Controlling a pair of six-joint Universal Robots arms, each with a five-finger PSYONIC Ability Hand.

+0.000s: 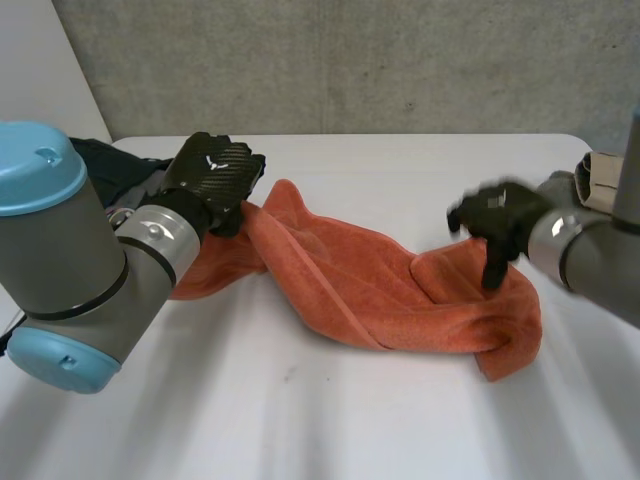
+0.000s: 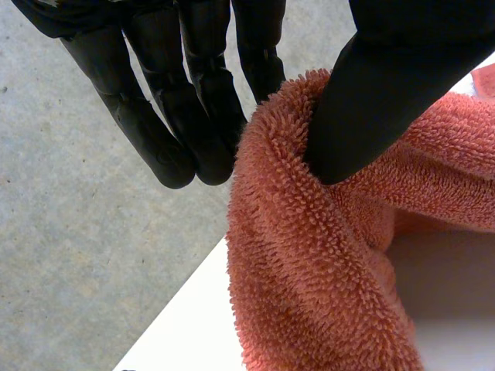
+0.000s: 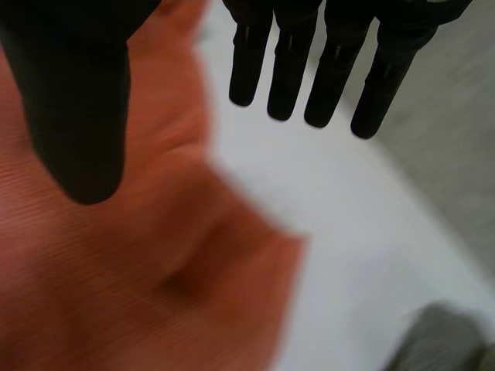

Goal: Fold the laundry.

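Pinching one end of orange towel (image 1: 370, 290) with left hand (image 1: 212, 180), thumb against fingers (image 2: 166, 116). Hovering right hand (image 1: 497, 222) over other end, fingers (image 3: 290, 69) straight, empty.

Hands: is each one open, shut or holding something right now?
Left hand: shut on the towel, pinched between thumb and fingers.
Right hand: open, fingers straight, over the towel's other end.

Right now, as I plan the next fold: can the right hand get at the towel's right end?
Probably yes: the right hand is open just above the orange towel, nothing between.
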